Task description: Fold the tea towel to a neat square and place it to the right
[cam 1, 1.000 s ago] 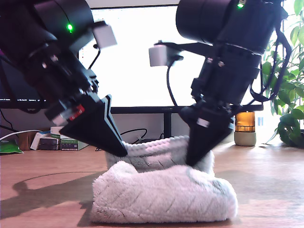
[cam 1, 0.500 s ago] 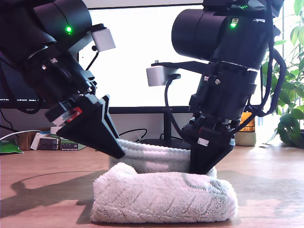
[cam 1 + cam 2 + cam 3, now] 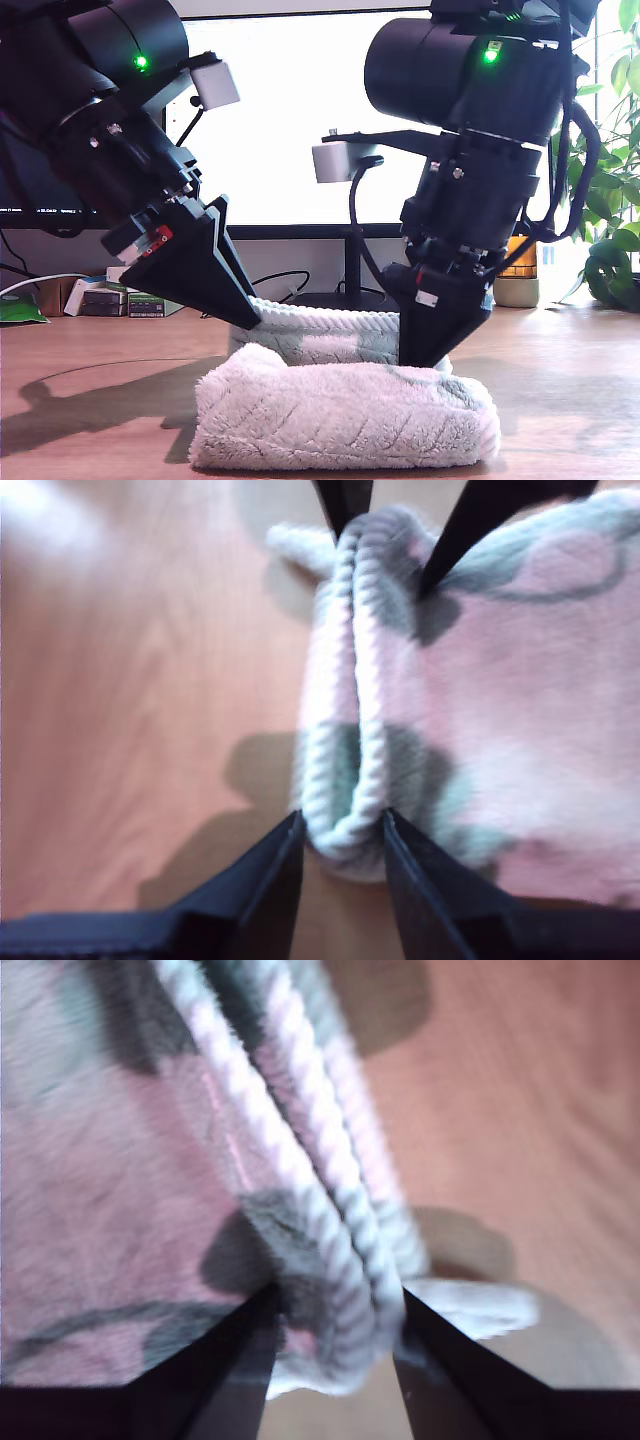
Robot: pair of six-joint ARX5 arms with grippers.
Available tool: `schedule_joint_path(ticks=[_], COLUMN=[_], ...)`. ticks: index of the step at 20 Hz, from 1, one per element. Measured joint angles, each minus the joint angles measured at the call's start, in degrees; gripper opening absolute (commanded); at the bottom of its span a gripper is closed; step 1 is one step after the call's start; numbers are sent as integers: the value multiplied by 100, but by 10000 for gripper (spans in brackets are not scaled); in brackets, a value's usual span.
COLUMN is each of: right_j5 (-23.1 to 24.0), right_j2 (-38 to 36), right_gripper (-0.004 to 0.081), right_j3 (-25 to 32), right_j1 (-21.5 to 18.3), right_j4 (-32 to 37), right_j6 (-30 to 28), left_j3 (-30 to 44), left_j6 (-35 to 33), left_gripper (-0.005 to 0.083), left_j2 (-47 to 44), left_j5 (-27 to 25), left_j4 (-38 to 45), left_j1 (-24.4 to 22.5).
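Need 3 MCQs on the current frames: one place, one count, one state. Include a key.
1. Where does the fluffy off-white terry tea towel lie?
A. on the wooden table
B. on a cardboard box
C. on a chair

2. How many green lights glow on the arms in the exterior view?
A. one
B. two
C. four

3. What state is my first gripper in?
A. open, clear of the cloth
B. shut on the tea towel's ribbed hem
C. holding a cup

Key: 1 A, the towel's folded bulk rests on the wood. 2 B, there is one light on each arm housing. 3 B, the first wrist view shows the hem pinched between its fingers.
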State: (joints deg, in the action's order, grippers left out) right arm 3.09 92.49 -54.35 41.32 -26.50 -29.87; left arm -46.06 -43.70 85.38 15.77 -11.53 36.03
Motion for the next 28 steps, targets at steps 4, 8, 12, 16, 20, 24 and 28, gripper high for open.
schedule_joint_path(ticks=[4, 8, 12, 16, 20, 24, 28], right_j5=[52, 31, -7, -264, -553, -195, 179], right_j2=[0, -2, -157, -339, -341, -404, -1233], right_gripper=[336, 137, -3, -2, -2, -2, -2], right_j3=[-538, -831, -857, -1182, -1228, -1222, -815], right_j1=[0, 0, 2, 0, 2, 144, 269], right_j4=[-439, -1117, -1373, -1073, -940, -514, -160], right_j6=[0, 9, 168, 999, 1788, 2100, 2218], left_j3=[0, 0, 0, 0, 0, 0, 0], left_j6=[0, 424, 796, 1687, 2114, 2306, 2435], left_gripper=[221, -15, -21, -21, -21, -21, -21], left_j2=[-31, -407, -1263, -1864, -1904, -1923, -2256], left_j5=[-63, -81, 37, 439, 664, 772, 780], left_j4=[173, 72, -219, -358, -715, -732, -662], left_j1=[-219, -348, -341, -341, -341, -345, -518])
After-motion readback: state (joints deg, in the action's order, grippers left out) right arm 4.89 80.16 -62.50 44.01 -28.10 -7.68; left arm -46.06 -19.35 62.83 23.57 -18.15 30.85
